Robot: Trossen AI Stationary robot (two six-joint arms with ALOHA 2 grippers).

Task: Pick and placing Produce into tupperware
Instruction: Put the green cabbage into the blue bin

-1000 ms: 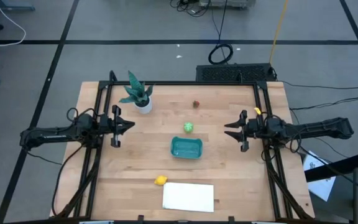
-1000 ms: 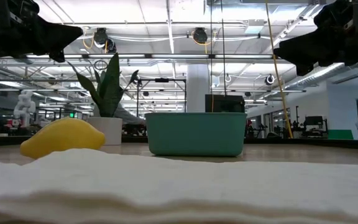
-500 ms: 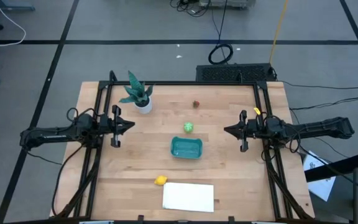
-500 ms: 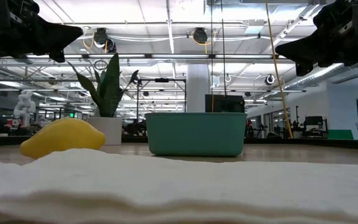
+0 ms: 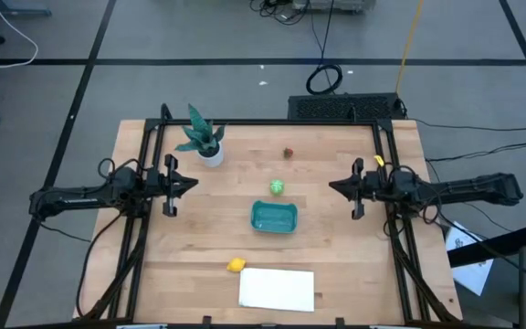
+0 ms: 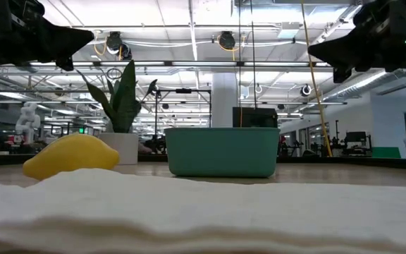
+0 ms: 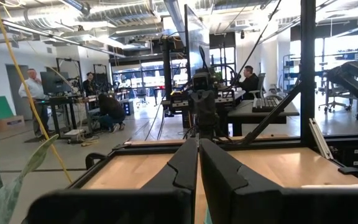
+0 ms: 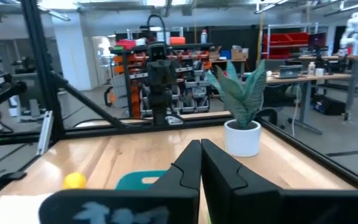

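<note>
Nothing is held yet, so no fruit is packed.

The tupperware sits in the middle of the tabletop, between both arms, prob. so either arm can get to it. It looks empty.

The produce is spread around it:
- The green ball lies just behind the tupperware, near it but not touching.
- The lemon lies near the front edge, beside the white sheet.
- The tiny red piece is found far back, well apart from the rest.

A potted plant stands at the back left; it's not part of the job.

The left claw is kept up over the left side, pinched closed, w/ nothing in it. The right claw is kept up over the right side, also pinched closed & empty. Both are pointed in at the middle, a ready pose. They need to be opened before any pick.

The green ball and the tiny red piece are about equally close to the right claw, so either may be picked first.
</note>
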